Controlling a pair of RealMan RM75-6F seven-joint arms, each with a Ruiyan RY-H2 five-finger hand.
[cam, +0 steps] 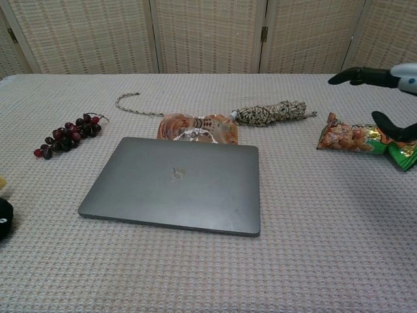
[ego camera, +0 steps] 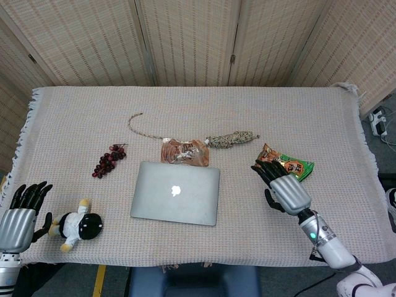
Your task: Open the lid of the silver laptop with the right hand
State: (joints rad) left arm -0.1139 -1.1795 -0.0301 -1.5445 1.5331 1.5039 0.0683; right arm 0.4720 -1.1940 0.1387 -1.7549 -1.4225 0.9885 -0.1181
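Covering the whole desk (ego camera: 297,117), a knitted cloth carries the silver laptop (ego camera: 176,192), which lies flat and closed near the front edge, just left of centre. Its long axis runs left to right, slightly skewed. I judge the hinge to be along the near edge, so the lid should lift from the far edge, by the orange packet. It looks stiff, smooth and fairly heavy, likely slippery under hard fingertips; the middle of the far lip seems the place to take hold. Next in size, the right hand (ego camera: 282,187) hovers empty beside the laptop, fingers spread. At the near left corner, the left hand (ego camera: 21,213) is likewise open-fingered and empty.
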